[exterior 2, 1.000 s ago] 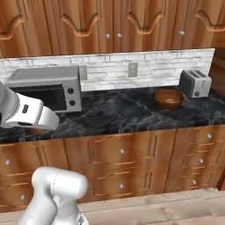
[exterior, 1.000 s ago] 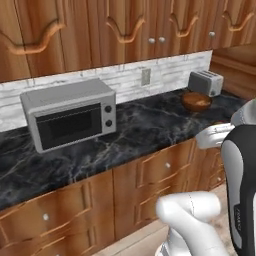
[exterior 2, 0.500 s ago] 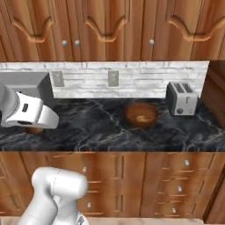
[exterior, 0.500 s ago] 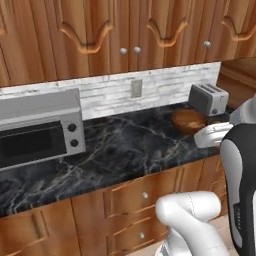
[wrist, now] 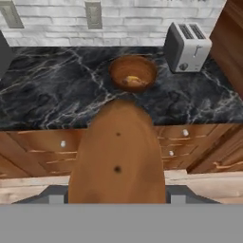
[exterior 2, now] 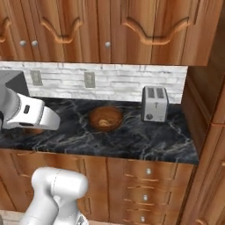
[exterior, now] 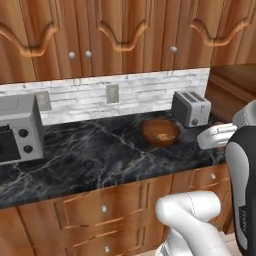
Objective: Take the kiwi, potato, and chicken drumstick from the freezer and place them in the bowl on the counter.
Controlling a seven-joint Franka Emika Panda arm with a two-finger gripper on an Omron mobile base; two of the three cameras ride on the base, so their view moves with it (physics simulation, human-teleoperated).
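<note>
Both base views have swung along the counter since a second ago. That shift comes from the base driving, not from the things moving. The bowl now sits near the middle of the base views, and the microwave has slid to the left edge.

1. Step in hand: carrying the potato to the bowl. The gripper is clamped on the potato, a brown oblong that hides most of the drawers in the hand view.
2. Position: the potato is well short of the bowl, on the near side of the counter edge and above the drawer fronts. The toaster stands near the bowl, to its right.
3. Bowl contents: a small yellowish item already lies inside. We cannot tell which food it is.
4. Next move: we judge that the arm must reach forward over the counter edge until the potato hangs above the bowl. It should then lower and release, keeping clear of the toaster.
</note>
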